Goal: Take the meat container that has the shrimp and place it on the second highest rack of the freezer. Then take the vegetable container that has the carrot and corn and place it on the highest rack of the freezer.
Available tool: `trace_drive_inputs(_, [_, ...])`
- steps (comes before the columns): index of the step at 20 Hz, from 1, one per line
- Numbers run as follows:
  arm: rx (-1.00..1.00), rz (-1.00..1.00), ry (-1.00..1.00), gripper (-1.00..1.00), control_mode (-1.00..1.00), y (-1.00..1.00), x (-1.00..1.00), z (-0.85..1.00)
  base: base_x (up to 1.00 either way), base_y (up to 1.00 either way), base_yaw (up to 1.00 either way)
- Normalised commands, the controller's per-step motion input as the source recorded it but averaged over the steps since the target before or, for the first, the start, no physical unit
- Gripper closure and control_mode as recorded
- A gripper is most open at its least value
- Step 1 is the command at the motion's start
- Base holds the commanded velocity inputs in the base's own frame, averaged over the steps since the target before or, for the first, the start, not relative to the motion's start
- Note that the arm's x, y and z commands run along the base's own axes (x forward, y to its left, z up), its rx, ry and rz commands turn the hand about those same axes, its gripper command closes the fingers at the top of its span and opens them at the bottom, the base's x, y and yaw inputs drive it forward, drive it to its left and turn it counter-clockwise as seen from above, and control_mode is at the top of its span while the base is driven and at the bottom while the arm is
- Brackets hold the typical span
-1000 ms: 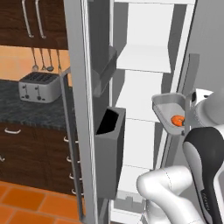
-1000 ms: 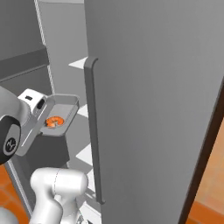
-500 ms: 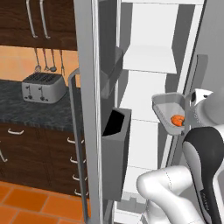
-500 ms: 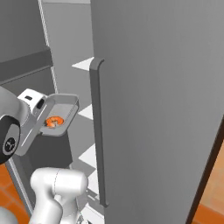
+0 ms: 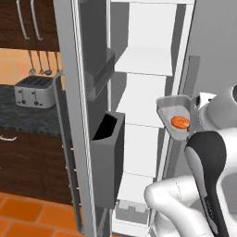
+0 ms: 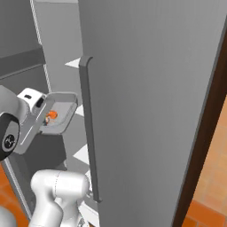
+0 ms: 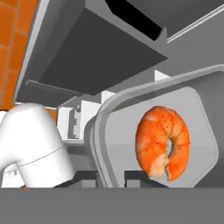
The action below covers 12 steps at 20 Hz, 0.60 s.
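Note:
The meat container (image 5: 172,102) is a shallow grey tray with the curled orange shrimp (image 5: 179,121) lying in it. It hangs in the air in front of the open freezer (image 5: 147,32), at the right side of the opening. My gripper (image 5: 193,121) is shut on the tray's near rim. From the right, the meat container (image 6: 62,116) and shrimp (image 6: 52,115) sit just left of a bar handle (image 6: 88,133), with the gripper (image 6: 41,119) at the left of them. Up close, the gripper (image 7: 111,177) pinches the container's rim (image 7: 103,127) beside the shrimp (image 7: 162,142). One white rack (image 5: 143,62) lies above tray height.
The freezer door (image 5: 74,115) stands open at the left, carrying dark bins (image 5: 107,166) that jut toward the opening. A tall grey closed door (image 6: 150,88) fills the right side. A toaster (image 5: 31,90) sits on the dark counter (image 5: 23,118) farther left.
Both base views have shifted, so the camera has moved; the open door sits further left in the left view. The tray stays in the gripper at the same height.

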Motion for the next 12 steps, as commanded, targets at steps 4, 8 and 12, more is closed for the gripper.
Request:
trace_drive_inputs(4, [0.00,-0.06,0.00,1.00,-1.00,0.00,0.81,-0.23,0.00,0.00,0.00])
trace_drive_inputs(8, [0.00,-0.07,0.00,1.00,-1.00,0.10,0.39,-0.26,0.00,0.00,0.00])
trace_drive_inputs(12, [0.00,-0.01,0.00,1.00,-1.00,0.38,0.13,-0.11,0.00,0.00,0.00])
